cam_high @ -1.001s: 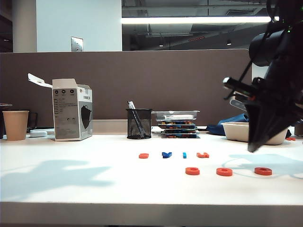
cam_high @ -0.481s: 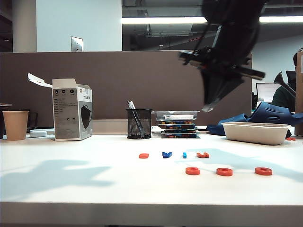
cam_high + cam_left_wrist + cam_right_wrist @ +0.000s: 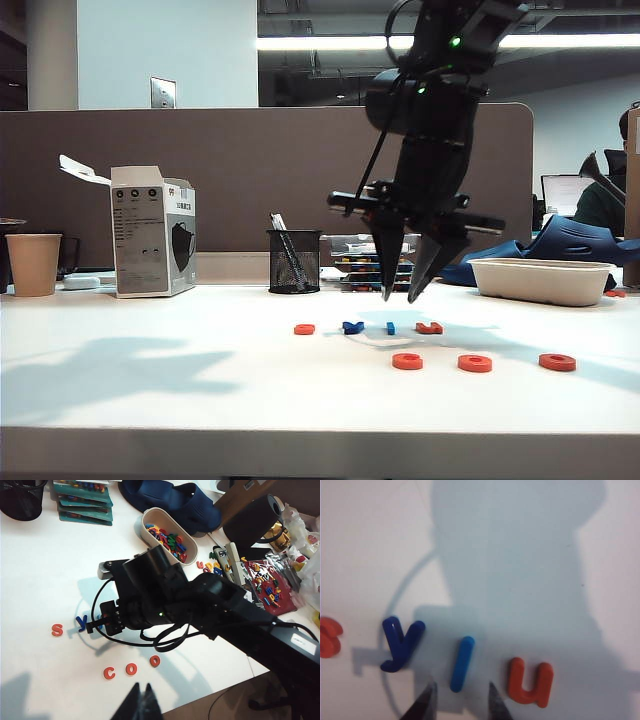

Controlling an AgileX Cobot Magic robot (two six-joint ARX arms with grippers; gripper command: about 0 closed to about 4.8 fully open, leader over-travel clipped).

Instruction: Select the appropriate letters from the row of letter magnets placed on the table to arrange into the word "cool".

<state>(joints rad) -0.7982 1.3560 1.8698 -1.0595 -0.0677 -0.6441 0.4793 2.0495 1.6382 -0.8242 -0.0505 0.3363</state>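
One letter left: blue l [image 3: 462, 663] on counter [image 3: 200, 390] between y [image 3: 400, 643] and u [image 3: 530, 681]. My right claw [image 3: 459, 700] spread above it, l's axis 12-to-6 between fingers. Left claw [image 3: 140, 707] far, shut and empty.

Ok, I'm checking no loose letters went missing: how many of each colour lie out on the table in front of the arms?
Orange letters: 5, namely s, u, c, o, o
Dark-blue letters: 1, the y
Light-blue letters: 1, the l, under the right gripper, fingers parted
Total: 7
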